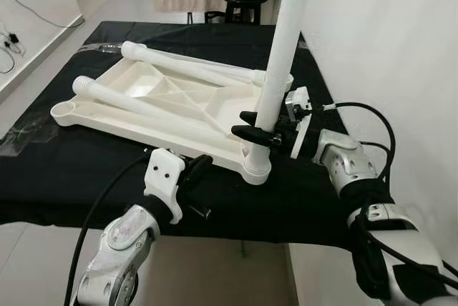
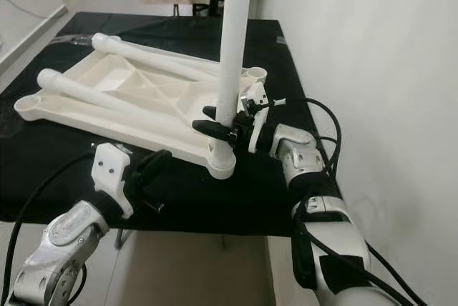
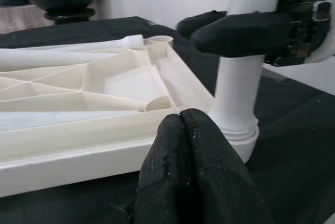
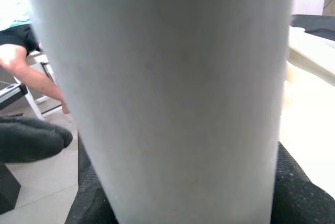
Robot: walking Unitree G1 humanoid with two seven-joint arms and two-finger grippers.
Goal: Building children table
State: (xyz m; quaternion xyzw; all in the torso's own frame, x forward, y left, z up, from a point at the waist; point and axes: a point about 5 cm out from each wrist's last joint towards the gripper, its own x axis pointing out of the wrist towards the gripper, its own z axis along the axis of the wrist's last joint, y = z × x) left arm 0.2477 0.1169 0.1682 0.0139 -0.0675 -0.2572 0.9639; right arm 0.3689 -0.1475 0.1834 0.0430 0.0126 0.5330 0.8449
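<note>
Here the right gripper (image 1: 259, 126) has its two black fingers clamped around the upright white plastic table leg (image 1: 284, 48) just above the near corner socket (image 1: 255, 167) of the upside-down white plastic tabletop (image 1: 164, 102) — the leg's long axis runs straight down into that socket. The left gripper (image 1: 195, 171) hangs empty, fingers pressed together, just beside the tabletop's near edge. Three more white legs (image 1: 154, 108) lie across the ribbed underside, on the black cloth-covered table (image 1: 64, 170)

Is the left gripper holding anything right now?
No. The left gripper has its fingers pressed together on nothing, just short of the white tabletop.
</note>
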